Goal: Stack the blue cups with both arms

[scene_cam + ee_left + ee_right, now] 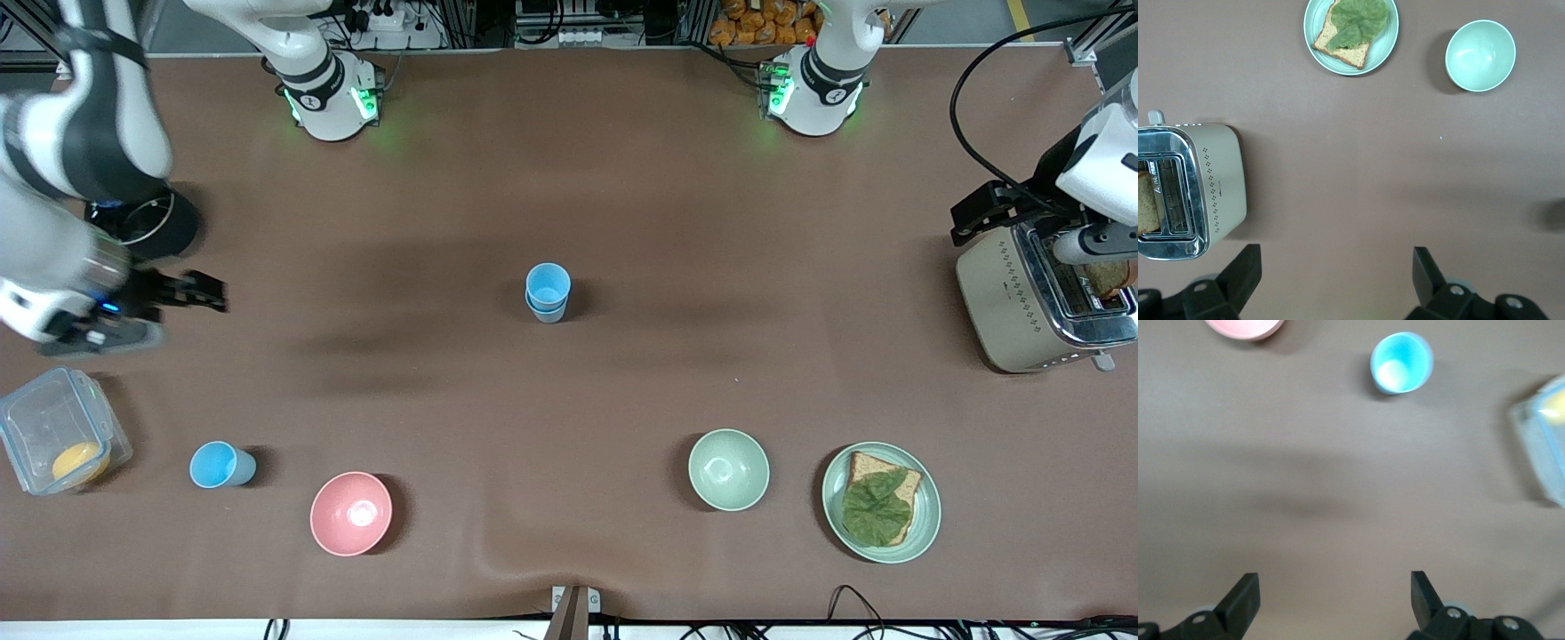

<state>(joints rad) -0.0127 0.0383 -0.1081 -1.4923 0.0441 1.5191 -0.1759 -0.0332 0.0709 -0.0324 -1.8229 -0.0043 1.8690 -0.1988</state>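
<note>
robot lab | aluminium frame [1086, 49] | power strips [384, 20] | cables [973, 98]

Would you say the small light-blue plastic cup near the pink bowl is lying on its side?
No, the light-blue plastic cup stands upright, mouth open upward, beside the pink bowl.

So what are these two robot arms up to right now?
They are stacking blue cups. Two cups already sit nested mid-table; a third blue cup stands alone beside the pink bowl. The right gripper hangs open above bare table, and the left gripper hangs open beside the toaster. Neither holds anything.
</note>
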